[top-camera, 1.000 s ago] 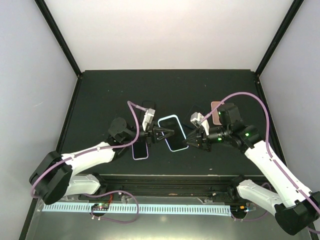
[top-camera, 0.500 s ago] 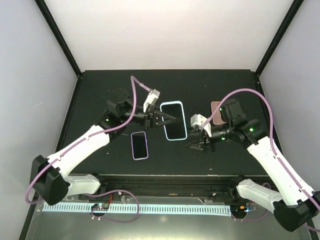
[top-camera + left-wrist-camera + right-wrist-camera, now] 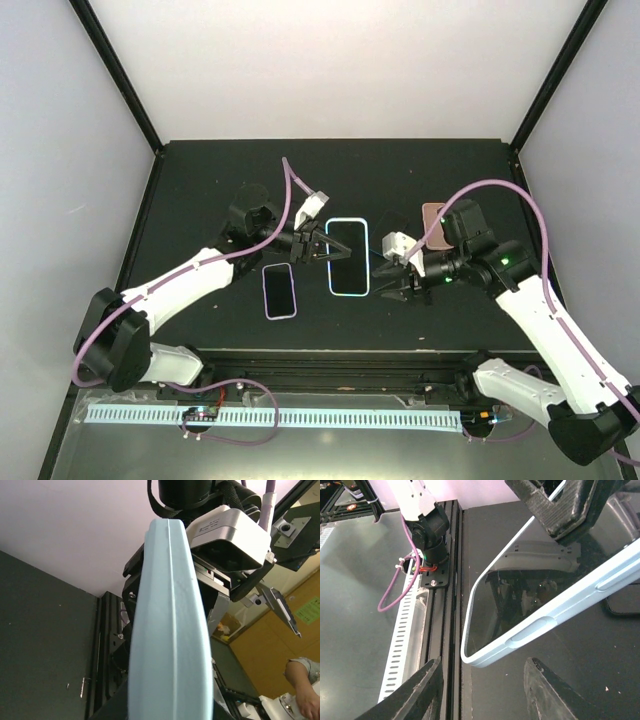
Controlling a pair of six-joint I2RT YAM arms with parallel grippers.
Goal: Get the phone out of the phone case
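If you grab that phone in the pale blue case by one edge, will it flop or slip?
Probably stiff: the cased phone looks flat though the left gripper pinches only one edge. Its glossy screen shows reflections, so likely slick. The pale blue case looks matte, maybe grippier.

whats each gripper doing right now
left gripper: shut on the phone
right gripper: open, holding nothing

The two arms [image 3: 185, 288] have white rounded shells [image 3: 555, 335] with black joints [image 3: 250, 215], thin purple cables [image 3: 490, 184] and small green lights [image 3: 505, 262].
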